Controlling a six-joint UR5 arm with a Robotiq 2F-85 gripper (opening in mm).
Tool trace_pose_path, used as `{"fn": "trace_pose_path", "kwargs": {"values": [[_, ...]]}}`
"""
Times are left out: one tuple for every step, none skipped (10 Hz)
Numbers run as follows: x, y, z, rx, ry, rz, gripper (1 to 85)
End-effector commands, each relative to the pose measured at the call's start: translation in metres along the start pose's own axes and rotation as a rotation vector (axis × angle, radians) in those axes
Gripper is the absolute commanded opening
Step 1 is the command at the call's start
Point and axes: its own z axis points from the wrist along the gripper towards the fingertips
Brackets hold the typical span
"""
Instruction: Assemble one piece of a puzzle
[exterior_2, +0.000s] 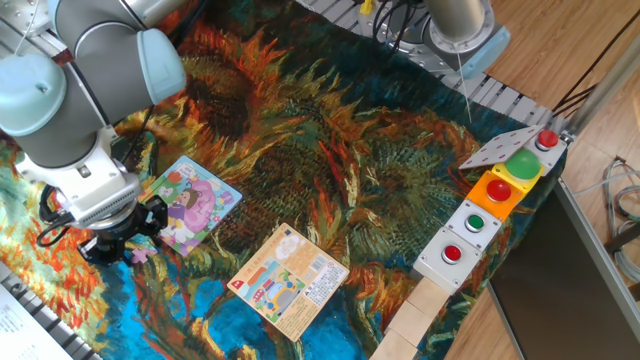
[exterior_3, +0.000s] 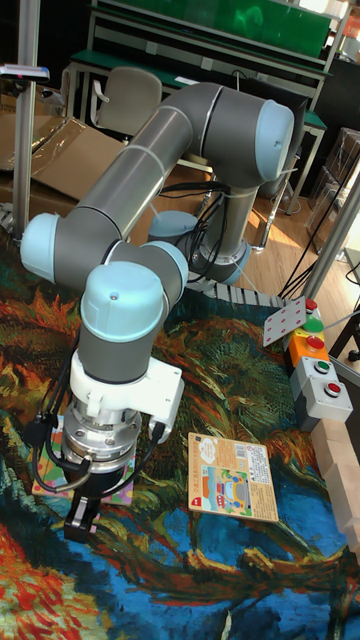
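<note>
Knobbed pink piece (exterior_2: 141, 254) beside flat square puzzle (exterior_2: 190, 203).

We are looking at a table (exterior_2: 330, 150) covered by a cloth (exterior_2: 300, 120) printed with painted sunflowers in orange, green and blue. The square puzzle (exterior_2: 188, 203) is lying flat on it toward the left, and the small pink piece (exterior_2: 140, 254) is resting on the cloth just beside the puzzle's lower corner. An orange-peach printed card (exterior_2: 290, 281) is lying flat nearby. Along the right edge a row of button boxes (exterior_2: 490, 215) is sitting, with pale wooden blocks (exterior_2: 420, 310) lining up below them.
</note>
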Motion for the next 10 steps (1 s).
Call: {"fn": "trace_pose_path", "kwargs": {"values": [[-0.001,-0.002,-0.001,0.004,-0.011,0.004,44.3],[-0.001,-0.002,-0.001,0.007,-0.010,0.001,35.0],[-0.002,-0.005,-0.003,0.023,-0.010,0.006,15.7],[-0.001,-0.005,-0.008,0.030,0.004,0.011,5.3],[-0.002,-0.003,-0.016,0.032,0.026,0.016,1.3],[-0.004,-0.003,-0.018,0.032,0.026,0.021,1.3],[-0.006,-0.004,-0.015,0.012,0.008,0.013,1.3],[-0.005,-0.005,-0.013,0.010,0.005,0.018,6.0],[-0.004,-0.005,-0.013,0.012,0.009,0.022,22.0],[-0.005,-0.004,-0.013,0.010,0.005,0.019,31.7]]}}
